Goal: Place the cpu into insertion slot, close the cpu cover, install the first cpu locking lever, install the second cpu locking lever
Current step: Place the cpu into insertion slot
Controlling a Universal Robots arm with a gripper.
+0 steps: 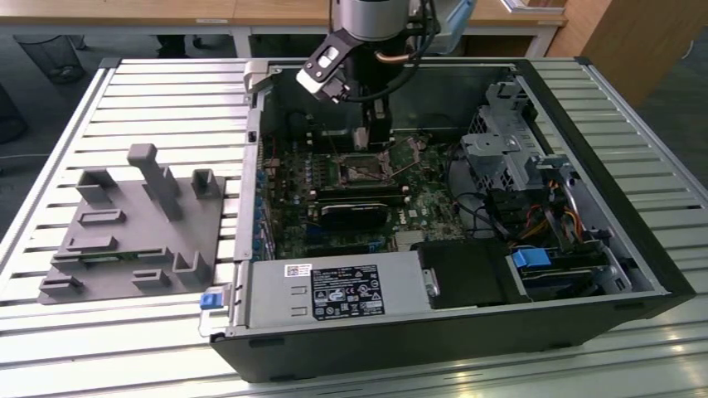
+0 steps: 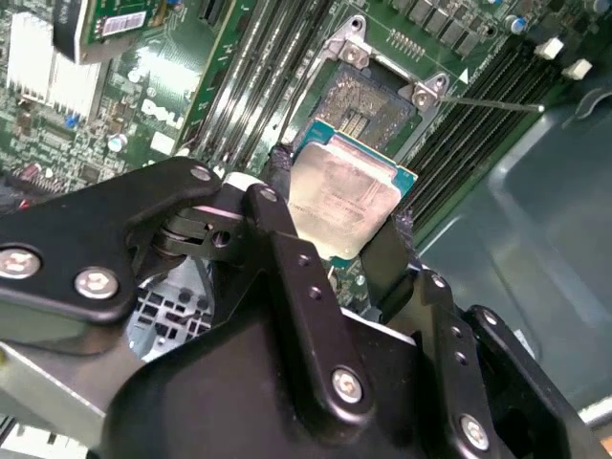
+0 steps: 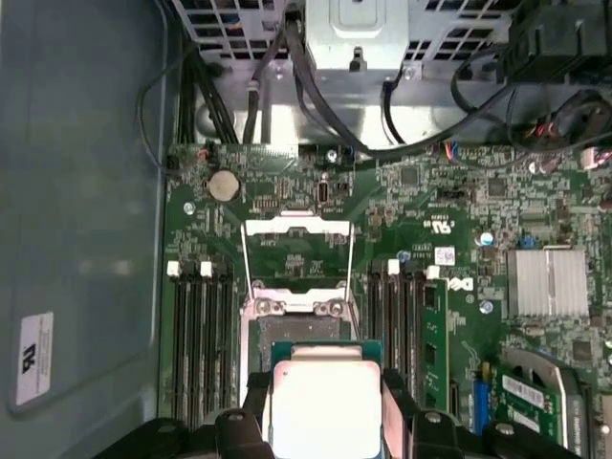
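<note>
pincer [image 2: 339,206]: pinching cpu [image 2: 346,196] by 2 opposite edges | cpu: between its fingers, metal top showing, near insertion slot [image 3: 298,330], not seated | cpu cover [image 3: 296,228]: swung open | computer case [image 1: 443,340]: on slatted surface [image 1: 133,108]

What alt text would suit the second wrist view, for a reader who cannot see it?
A black gripper holds the cpu by two opposite edges, close to the uncovered insertion slot and not yet in it. Long black memory slots run on both sides of it on a green board.

Dull silvery metal cpu [image 2: 344,196] (green board rim), matt black fingers [image 2: 287,258]
</note>
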